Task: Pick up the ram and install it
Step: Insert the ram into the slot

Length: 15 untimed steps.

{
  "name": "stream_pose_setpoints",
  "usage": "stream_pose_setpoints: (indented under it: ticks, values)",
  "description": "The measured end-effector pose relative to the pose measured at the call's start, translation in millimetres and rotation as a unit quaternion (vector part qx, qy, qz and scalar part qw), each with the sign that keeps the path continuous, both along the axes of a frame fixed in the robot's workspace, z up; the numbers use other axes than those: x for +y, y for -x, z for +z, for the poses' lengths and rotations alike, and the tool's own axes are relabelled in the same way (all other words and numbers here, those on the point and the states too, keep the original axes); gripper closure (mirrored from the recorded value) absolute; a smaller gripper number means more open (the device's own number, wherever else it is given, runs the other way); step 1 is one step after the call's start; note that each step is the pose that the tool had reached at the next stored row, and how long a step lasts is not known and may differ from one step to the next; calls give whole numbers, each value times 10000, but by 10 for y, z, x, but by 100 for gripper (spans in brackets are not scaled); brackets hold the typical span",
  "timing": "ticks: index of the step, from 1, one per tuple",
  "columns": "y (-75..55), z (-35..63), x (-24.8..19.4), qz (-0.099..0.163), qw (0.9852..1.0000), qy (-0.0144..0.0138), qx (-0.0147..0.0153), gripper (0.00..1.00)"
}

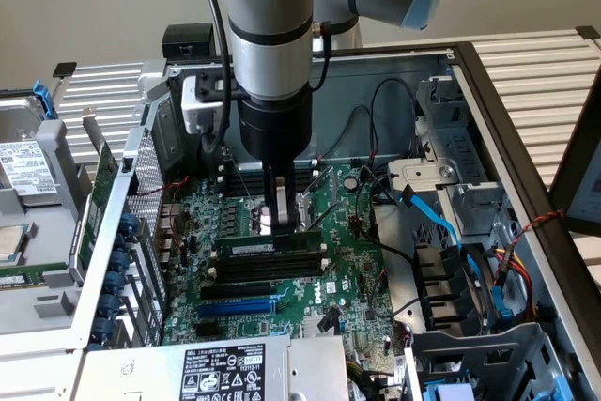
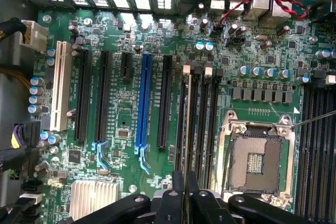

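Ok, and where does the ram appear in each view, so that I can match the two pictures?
Exterior view: the ram stands on edge mid-board, beside the black memory slots, right under the claw.
Wrist view: the ram is edge-on, a thin pale line running out from the claw.
Shared landmark: the blue expansion slot, parallel to the ram.

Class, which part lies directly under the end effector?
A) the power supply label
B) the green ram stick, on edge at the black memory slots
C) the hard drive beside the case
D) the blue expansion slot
B: the end effector stands right over the ram, which sits on edge between the CPU socket and the blue expansion slot.
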State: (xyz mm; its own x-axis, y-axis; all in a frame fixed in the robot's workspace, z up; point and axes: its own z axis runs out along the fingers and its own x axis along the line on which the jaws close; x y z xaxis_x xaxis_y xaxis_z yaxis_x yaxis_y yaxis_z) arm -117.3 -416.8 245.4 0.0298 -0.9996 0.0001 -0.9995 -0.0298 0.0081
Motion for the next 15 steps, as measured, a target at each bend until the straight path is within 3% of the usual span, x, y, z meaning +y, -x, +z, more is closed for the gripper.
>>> stream_pose_setpoints:
  ticks: [15]
  values:
    - [9, -50, -10, -9, 10000, -1, -8, 87]
